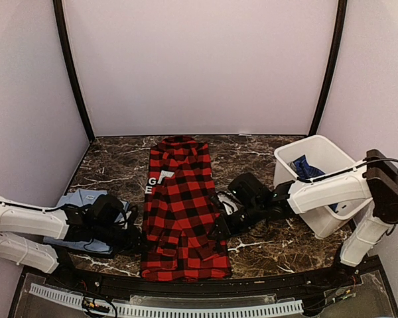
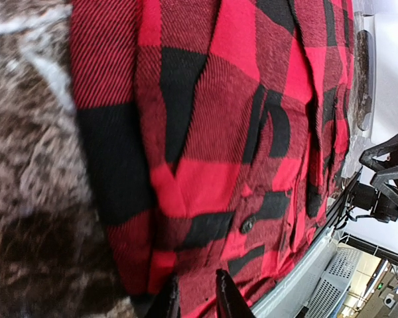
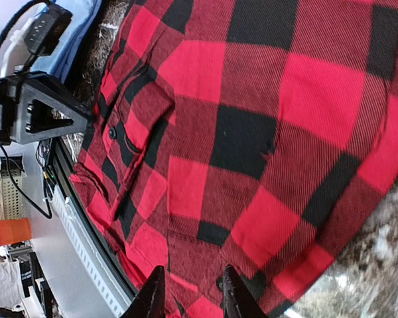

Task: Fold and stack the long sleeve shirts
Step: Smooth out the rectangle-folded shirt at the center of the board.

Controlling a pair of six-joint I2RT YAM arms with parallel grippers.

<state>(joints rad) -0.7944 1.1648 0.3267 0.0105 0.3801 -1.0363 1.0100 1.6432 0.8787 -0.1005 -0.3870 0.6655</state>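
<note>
The red-and-black checked flannel shirt [image 1: 182,218] lies as a long narrow strip down the middle of the marble table, white lettering showing near its left edge. My left gripper [image 1: 136,240] is low at its left edge, and in the left wrist view that gripper [image 2: 196,301] is part open over the flannel [image 2: 212,132]. At the right edge my right gripper [image 1: 220,228] does the same; the right wrist view has the gripper [image 3: 191,298] part open over the flannel [image 3: 265,132]. A folded light blue shirt [image 1: 86,199] lies under my left arm. A dark blue shirt [image 1: 306,168] sits in the bin.
A white plastic bin [image 1: 322,151] stands at the right, behind my right arm. The table's black front rail [image 1: 186,283] runs just below the flannel's hem. Pale walls enclose the table on three sides. Brown marble table [image 1: 252,149] shows at the back.
</note>
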